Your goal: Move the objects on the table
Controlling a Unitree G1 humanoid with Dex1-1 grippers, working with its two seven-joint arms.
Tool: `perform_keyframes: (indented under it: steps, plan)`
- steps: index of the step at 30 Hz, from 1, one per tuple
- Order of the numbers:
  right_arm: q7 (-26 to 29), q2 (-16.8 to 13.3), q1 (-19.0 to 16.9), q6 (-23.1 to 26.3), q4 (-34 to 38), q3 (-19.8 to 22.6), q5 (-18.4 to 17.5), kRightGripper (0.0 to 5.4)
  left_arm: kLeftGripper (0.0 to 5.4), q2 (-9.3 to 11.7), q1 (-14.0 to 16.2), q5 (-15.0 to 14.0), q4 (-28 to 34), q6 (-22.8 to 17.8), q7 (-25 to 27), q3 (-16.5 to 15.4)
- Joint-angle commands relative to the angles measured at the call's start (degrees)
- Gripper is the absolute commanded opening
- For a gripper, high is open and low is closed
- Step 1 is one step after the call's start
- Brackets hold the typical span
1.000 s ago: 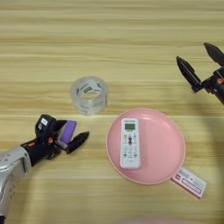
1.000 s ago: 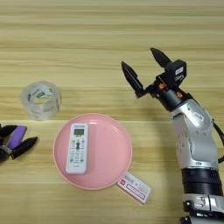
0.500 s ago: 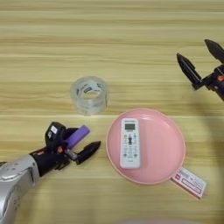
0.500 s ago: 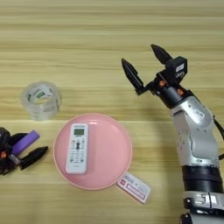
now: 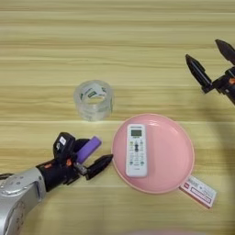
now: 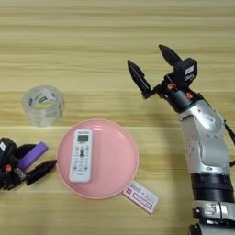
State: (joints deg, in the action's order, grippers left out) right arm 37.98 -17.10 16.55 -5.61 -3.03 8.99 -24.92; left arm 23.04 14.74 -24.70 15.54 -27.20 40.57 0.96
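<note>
A clear tape roll (image 5: 94, 99) with a green-white label inside stands left of centre on the table (image 5: 119, 36). Below it, my left gripper (image 5: 104, 148) reaches in from the lower left. The purple block (image 5: 88, 149) lies along its upper finger. The lower finger (image 5: 98, 165) stands apart from the block with a gap between them, so the gripper reads as open. Its tips are just left of the pink plate. My right gripper (image 6: 146, 55) hovers open at the upper right, with nothing between its fingers.
A pink plate (image 5: 183, 137) sits at centre right with a white remote control (image 5: 136, 150) lying in it. A red-and-white card (image 5: 198, 192) lies against the plate's lower right rim. My right arm (image 6: 206, 137) runs down the right side.
My left gripper has moved right and slightly down toward the plate, the purple block travelling with it. Its fingers stand as wide apart as one second ago. The right arm has stayed put.
</note>
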Motion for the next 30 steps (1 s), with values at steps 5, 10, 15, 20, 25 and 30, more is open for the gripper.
perform_keyframes:
  steps: [5,10,15,20,25,30]
  plan:
    - [0.3,-0.1,0.8,0.3,0.8,0.1,-0.7,5.40,5.38,1.6,-0.5,4.9,-2.6,2.4,-2.7,1.1]
    - [0.3,-0.1,0.8,0.3,0.8,0.1,-0.8,5.40,5.38,1.7,-0.6,6.5,-4.5,3.4,-3.2,1.2]
    - [0.3,0.0,0.7,0.3,0.9,0.0,-0.8,5.40,5.38,2.1,-0.4,7.3,-6.1,4.3,-3.6,1.2]
    - [0.4,0.0,0.7,0.2,0.7,0.0,-0.8,5.40,5.18,2.9,0.4,8.1,-6.8,4.8,-3.2,0.9]
    - [0.5,0.0,0.8,0.1,0.5,0.1,-0.8,5.40,4.79,4.3,2.3,8.1,-5.7,5.6,-2.3,1.1]
    - [0.6,0.1,0.9,0.0,0.3,0.0,-0.8,5.40,4.36,5.2,3.4,8.1,-4.7,6.0,-1.9,1.4]
